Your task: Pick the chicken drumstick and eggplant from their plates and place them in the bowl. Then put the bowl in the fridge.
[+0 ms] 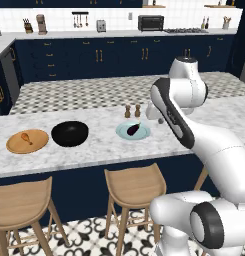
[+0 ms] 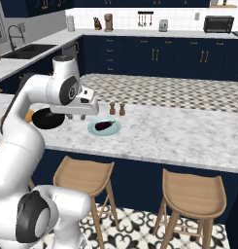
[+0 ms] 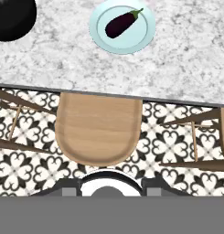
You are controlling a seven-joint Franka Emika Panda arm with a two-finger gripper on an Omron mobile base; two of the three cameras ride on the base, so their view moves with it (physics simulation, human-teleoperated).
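Hung the claw [image 2: 81,115] high over the worktop [image 1: 94,145] edge, holding nothing; could not tell how wide. Left the eggplant [image 3: 122,24] on its blue plate [image 3: 143,39] just ahead. Kept the bowl [image 1: 70,133] and drumstick [image 1: 26,137] farther off, for later.

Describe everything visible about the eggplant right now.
The eggplant is small, glossy and dark purple, elongated, with a green stem at one end. It lies on its side, alone, in the middle of the pale blue-green plate on the marble counter, right of the black bowl. Nothing else touches it.
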